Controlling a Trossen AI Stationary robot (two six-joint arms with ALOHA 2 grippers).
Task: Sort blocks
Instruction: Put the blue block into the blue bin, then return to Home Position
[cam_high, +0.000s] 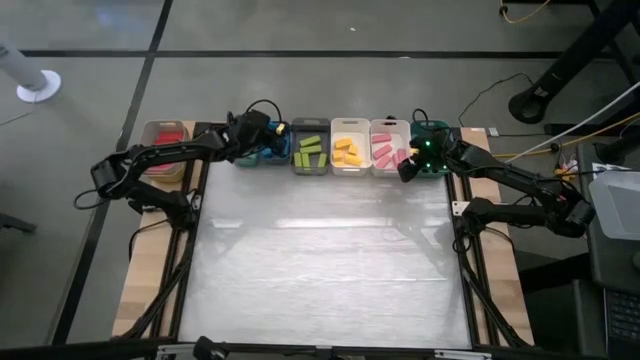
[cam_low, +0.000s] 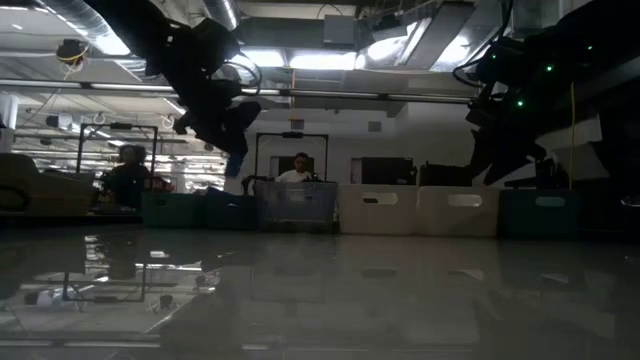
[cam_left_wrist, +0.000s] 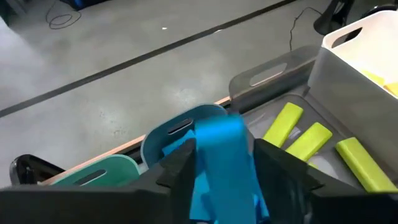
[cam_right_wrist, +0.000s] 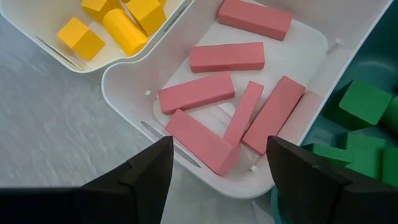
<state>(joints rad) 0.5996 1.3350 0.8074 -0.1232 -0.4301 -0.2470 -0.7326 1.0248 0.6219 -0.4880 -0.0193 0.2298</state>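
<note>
My left gripper (cam_high: 272, 134) hangs over the blue bin (cam_left_wrist: 184, 122) in the row of bins at the table's far edge, letting go of a blue block (cam_left_wrist: 217, 163). The block also shows under the dark fingers in the low view (cam_low: 234, 165), above the bins. My right gripper (cam_right_wrist: 214, 180) stands open above the near rim of the white bin (cam_right_wrist: 186, 59), where several pink blocks (cam_right_wrist: 227, 57) lie flat. Dark green blocks (cam_right_wrist: 364, 102) lie in the teal bin beside it. Nothing is between the right fingers. My left gripper has the blue block between its two fingers (cam_left_wrist: 177, 167), which are opening away from its two opposite sides (cam_left_wrist: 200, 177). The fingers slant down from the table's near left toward the far edge. The block is dropping and reaches past the fingertips over the blue bin; its outline is blurred.
The far edge also holds a tan bin with red blocks (cam_high: 165, 140), a teal bin (cam_left_wrist: 106, 174), a grey bin with lime blocks (cam_left_wrist: 292, 127) and a white bin with yellow blocks (cam_right_wrist: 124, 28). The white table top (cam_high: 320, 260) lies in front of them. People sit in the room behind (cam_low: 300, 168).
</note>
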